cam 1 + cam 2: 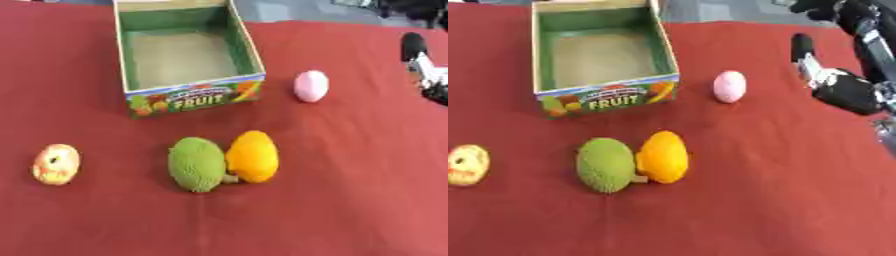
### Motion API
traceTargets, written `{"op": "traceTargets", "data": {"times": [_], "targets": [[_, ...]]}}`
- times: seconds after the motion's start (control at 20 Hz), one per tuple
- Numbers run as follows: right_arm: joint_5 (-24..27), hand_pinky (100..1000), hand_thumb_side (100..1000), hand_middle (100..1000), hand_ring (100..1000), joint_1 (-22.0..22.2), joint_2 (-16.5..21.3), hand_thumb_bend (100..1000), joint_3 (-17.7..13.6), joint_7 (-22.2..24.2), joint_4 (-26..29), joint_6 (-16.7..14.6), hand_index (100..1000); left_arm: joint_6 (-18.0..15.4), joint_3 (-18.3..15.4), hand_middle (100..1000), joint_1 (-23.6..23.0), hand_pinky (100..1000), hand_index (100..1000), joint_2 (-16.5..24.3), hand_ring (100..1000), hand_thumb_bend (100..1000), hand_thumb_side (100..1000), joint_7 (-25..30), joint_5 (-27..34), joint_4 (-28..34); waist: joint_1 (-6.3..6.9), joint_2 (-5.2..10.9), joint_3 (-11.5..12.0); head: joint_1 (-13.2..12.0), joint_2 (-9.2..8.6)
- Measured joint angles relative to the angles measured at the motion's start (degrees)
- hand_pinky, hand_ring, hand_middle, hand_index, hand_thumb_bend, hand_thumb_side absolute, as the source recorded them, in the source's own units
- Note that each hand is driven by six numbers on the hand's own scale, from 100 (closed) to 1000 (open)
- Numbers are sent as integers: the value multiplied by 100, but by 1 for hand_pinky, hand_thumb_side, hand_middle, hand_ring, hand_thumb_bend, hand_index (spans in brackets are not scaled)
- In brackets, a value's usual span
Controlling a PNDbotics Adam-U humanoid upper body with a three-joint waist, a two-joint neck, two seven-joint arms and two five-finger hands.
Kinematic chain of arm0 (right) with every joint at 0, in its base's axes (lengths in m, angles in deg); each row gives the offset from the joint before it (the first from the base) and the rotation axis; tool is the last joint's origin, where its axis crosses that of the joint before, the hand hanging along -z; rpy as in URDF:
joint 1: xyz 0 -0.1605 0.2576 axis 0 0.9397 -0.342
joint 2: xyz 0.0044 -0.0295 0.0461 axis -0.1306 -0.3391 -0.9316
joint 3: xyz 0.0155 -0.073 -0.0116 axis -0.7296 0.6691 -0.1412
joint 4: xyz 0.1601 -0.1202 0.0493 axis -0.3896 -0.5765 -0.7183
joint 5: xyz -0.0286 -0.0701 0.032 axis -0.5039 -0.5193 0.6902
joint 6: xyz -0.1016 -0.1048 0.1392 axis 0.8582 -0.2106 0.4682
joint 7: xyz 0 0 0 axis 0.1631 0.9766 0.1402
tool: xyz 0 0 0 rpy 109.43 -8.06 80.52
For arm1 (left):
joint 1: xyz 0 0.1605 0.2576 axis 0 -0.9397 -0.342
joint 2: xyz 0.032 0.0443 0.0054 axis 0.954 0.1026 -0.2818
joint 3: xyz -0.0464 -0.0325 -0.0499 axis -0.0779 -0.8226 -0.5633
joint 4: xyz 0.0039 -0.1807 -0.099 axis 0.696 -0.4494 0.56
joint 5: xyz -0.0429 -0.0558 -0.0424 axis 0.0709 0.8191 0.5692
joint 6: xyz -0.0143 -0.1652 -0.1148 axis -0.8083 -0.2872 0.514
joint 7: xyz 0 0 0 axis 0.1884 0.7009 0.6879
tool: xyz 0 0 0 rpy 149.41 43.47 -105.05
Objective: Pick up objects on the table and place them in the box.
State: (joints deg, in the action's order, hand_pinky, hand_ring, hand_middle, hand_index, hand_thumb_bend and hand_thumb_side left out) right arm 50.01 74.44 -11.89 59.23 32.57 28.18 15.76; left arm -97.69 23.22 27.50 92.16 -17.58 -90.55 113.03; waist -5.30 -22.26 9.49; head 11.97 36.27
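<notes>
box (pixel 194 97): empty, open top, stiff card walls; landmark.
green fruit (pixel 197 164): in front of box, touching orange fruit; bumpy skin, likely grippy toy; wrap across its middle.
orange fruit (pixel 253 156): in front of box, smooth, may slip; take by its sides.
yellow-red fruit (pixel 56 163): front-left of box, alone.
pink egg (pixel 730 86): just right of box, small, smooth, probably light; pinch across short axis.
right hand (pixel 846 90): right of box, nearest the egg, holds nothing; fingers unclear, cannot tell.
left hand: not visible.
</notes>
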Motion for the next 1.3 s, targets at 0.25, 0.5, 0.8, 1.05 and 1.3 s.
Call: {"op": "traceTargets", "data": {"times": [0.25,0.5,0.8,1.05,1.3], "targets": [[-64,833,596,755,871,7,67,100,-12,-29,0,25,879,2,-1,780,-26,779,866,0,833,200,748,-2,-26,0,0,0,-8,-1,0],[-189,839,602,773,880,1,189,100,-35,-41,0,130,895,11,-3,780,-48,779,865,0,834,199,749,-11,-45,0,0,0,-15,-1,1],[-486,842,524,787,883,-138,511,100,35,199,0,608,905,16,-3,780,-71,779,864,0,834,197,751,-15,-53,0,0,0,1,3,3],[-717,853,408,804,898,-417,889,100,259,585,0,1044,916,21,-3,781,-73,779,865,0,834,197,751,-12,-54,0,0,0,44,22,45],[-708,864,368,810,912,-804,1198,100,624,1044,-153,1499,919,30,3,780,-34,779,864,1,835,197,751,17,-46,0,0,1,113,71,47]]}}
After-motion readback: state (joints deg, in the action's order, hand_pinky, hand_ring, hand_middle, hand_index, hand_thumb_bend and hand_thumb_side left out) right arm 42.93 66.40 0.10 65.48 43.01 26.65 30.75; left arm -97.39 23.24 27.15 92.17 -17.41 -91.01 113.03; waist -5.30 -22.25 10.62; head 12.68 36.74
